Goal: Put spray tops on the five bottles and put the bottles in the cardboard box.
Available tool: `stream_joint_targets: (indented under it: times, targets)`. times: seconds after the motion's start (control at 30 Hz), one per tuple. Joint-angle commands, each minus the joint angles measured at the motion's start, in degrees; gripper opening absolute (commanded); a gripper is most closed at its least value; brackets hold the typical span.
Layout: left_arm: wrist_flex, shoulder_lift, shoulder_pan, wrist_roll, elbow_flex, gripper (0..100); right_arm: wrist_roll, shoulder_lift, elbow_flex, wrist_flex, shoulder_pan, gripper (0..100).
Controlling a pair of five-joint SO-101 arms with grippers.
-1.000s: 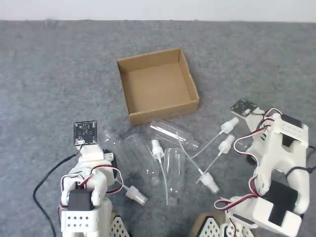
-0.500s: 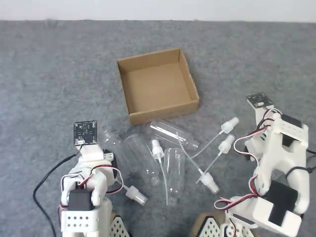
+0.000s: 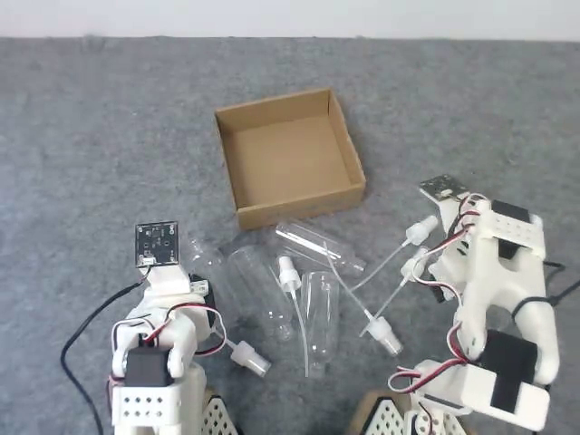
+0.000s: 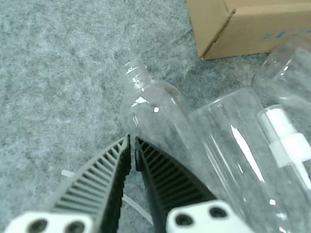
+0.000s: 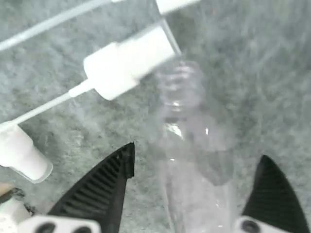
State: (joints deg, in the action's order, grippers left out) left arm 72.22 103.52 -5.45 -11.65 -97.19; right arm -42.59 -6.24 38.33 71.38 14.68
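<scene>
Since none of the five bottles (image 3: 258, 283) wears a spray top yet, everything lies loose on the grey carpet (image 3: 91, 127); taking the high view as a dial, the cardboard box (image 3: 288, 159) sits empty just past centre toward 12 o'clock, mouth up, so it can be loaded from above; four bottles lie on their sides in a tight cluster at 6 o'clock of the box, near its front wall, probably to keep the carry short. The spray tops (image 3: 421, 228) are scattered from 6 to 4 o'clock, their long thin tubes crossing between bottles, where a passing finger could snag one. The left gripper (image 4: 132, 143), at 7 o'clock, has its jaws drawn almost together on nothing, tips just over the shoulder of the leftmost bottle (image 4: 146, 104). The right gripper (image 5: 197, 153), at 4 o'clock, is spread wide astride the fifth bottle (image 5: 194, 136), seemingly not touching it; that bottle's bare threaded neck lies just beside a white top (image 5: 129, 60), a handy pairing. Open carpet lies at 9 to 10 and 1 to 2 o'clock; between the arms there is little free room.
</scene>
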Motion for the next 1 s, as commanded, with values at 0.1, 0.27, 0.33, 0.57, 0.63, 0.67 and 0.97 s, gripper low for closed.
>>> stream_joint_targets:
  times: [0.1, 0.27, 0.33, 0.57, 0.63, 0.67, 0.97]
  targets:
    - [0.1, 0.7, 0.1, -0.3, 0.7, 1, -6.1, -3.1, -4.9, 1.3, -4.0, 34.8]
    - [0.1, 0.7, 0.1, -0.3, 0.7, 1, -6.4, -2.9, -5.8, 0.7, -3.9, 34.7]
    - [0.1, 0.7, 0.0, -0.3, 0.7, 1, -9.0, -2.9, -5.8, 1.2, -3.7, 34.7]
    - [0.1, 0.7, 0.0, -0.3, 0.7, 1, -12.2, -2.9, -5.5, 0.7, -1.9, 34.7]
    - [0.1, 0.7, 0.0, -0.3, 0.7, 1, -14.0, -2.9, -5.5, 0.7, -0.8, 34.7]
    - [0.1, 0.7, 0.0, -0.3, 0.7, 1, -14.6, -2.9, -5.5, 0.7, -0.2, 34.7]
    - [0.1, 0.7, 0.0, -0.3, 0.7, 1, -15.0, -2.8, -4.9, 0.7, 0.9, 34.7]
